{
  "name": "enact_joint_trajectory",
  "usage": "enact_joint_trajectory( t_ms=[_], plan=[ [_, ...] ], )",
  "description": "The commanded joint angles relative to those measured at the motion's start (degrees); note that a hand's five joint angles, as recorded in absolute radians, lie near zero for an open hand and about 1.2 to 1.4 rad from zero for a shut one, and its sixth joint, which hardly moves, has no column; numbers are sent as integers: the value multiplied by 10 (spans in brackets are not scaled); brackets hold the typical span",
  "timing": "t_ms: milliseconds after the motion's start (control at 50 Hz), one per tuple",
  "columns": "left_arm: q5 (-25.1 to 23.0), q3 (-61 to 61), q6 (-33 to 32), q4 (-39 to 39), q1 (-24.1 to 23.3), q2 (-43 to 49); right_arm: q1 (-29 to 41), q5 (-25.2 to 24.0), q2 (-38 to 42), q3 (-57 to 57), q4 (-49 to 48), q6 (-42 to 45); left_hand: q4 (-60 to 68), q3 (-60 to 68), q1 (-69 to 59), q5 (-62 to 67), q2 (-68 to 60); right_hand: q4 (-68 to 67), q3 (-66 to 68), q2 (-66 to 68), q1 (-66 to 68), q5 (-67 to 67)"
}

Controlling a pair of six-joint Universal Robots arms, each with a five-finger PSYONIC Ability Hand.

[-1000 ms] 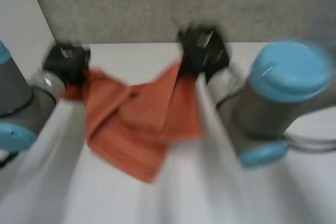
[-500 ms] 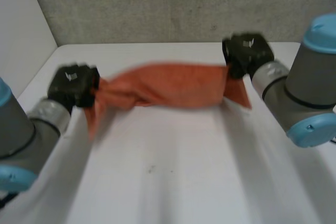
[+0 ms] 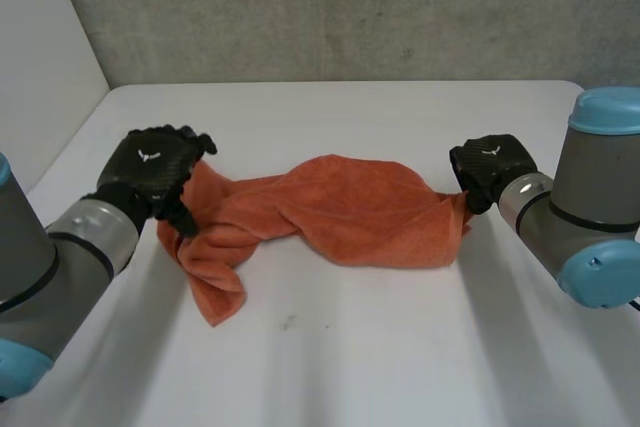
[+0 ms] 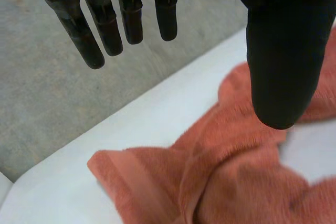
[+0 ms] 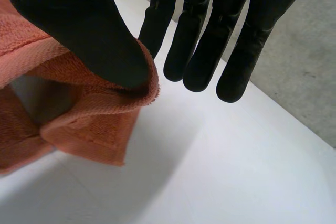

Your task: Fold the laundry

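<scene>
1 orange terry-cloth towel (image 3: 340, 209), bunched on white table (image 3: 400, 347): right hand (image 3: 488, 167) pinches 1 corner under its thumb, likely for spreading; left hand (image 3: 150, 169), fingers straight, hovers empty above the other end.

You see an orange towel (image 3: 350, 209) of terry cloth, crumpled and twisted lengthwise across the white desk (image 3: 400, 347). Its left end lies flat and its right corner is lifted.

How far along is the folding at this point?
Done: no fold is visible. The orange towel lies bunched and twisted on the white table.
In hand: the right hand pinches one end of the towel under its thumb, raised off the table. The left hand is open above the other end, holding nothing.
Left: spreading the towel flat and every fold.
</scene>
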State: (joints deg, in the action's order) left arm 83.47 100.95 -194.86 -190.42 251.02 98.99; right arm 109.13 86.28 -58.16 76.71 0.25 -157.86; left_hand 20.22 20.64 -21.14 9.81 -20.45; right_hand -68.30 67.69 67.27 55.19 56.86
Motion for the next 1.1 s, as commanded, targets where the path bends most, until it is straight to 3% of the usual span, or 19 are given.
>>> enact_joint_trajectory(
  t_ms=[20, 160, 320, 440, 540, 640, 740, 820, 860, 1060, 1080, 1100],
  plan=[
    [41, -42, 145, 13, 1, 82, -32, 10, 2, 7, -28, 0, 13, 8, -3, 17, -10, -117, 123, 127, 248, 131],
    [116, -94, 168, 30, 1, 156, -45, 11, 4, 7, -33, 1, 11, 7, -2, 15, -9, -117, 123, 127, 248, 131],
    [116, -107, 178, 31, 6, 187, -52, 12, 7, 7, -48, 4, 55, 50, -45, 59, -52, -117, 123, 127, 248, 131],
    [114, -126, 181, 33, 10, 210, -53, 12, 8, 5, -52, 8, 182, 178, -173, 186, -180, -117, 123, 127, 248, 131],
    [95, -138, 193, 44, 12, 228, -66, 12, 9, 0, -57, 10, 189, 185, -180, 193, -187, -117, 123, 127, 248, 131],
    [18, -150, 235, 58, 13, 255, -77, 12, 9, -2, -57, 11, 186, 182, -177, 190, -184, -117, 123, 127, 248, 131],
    [-7, -155, 244, 65, 13, 262, -78, 12, 10, -4, -57, 11, 199, 195, -190, 203, -197, -117, 123, 127, 248, 131],
    [-6, -157, 244, 65, 13, 261, -80, 12, 12, -7, -58, 11, 299, 294, -289, 303, -296, -117, 123, 127, 248, 131],
    [0, -159, 241, 62, 13, 252, -82, 12, 12, -9, -60, 11, 588, 584, -579, 592, -586, -117, 123, 127, 248, 131],
    [44, -146, 239, 58, 16, 182, -116, 18, 11, -34, -98, -13, 598, 594, -589, 602, -595, -117, 123, 127, 248, 131],
    [43, -144, 239, 57, 15, 173, -119, 21, 16, -45, -95, -40, 598, 594, -589, 602, -595, 26, -20, -15, 106, -11],
    [43, -144, 239, 57, 15, 173, -120, 20, 31, -56, -83, -81, 598, 594, -589, 602, -595, 327, -321, -317, -196, -312]
  ],
)
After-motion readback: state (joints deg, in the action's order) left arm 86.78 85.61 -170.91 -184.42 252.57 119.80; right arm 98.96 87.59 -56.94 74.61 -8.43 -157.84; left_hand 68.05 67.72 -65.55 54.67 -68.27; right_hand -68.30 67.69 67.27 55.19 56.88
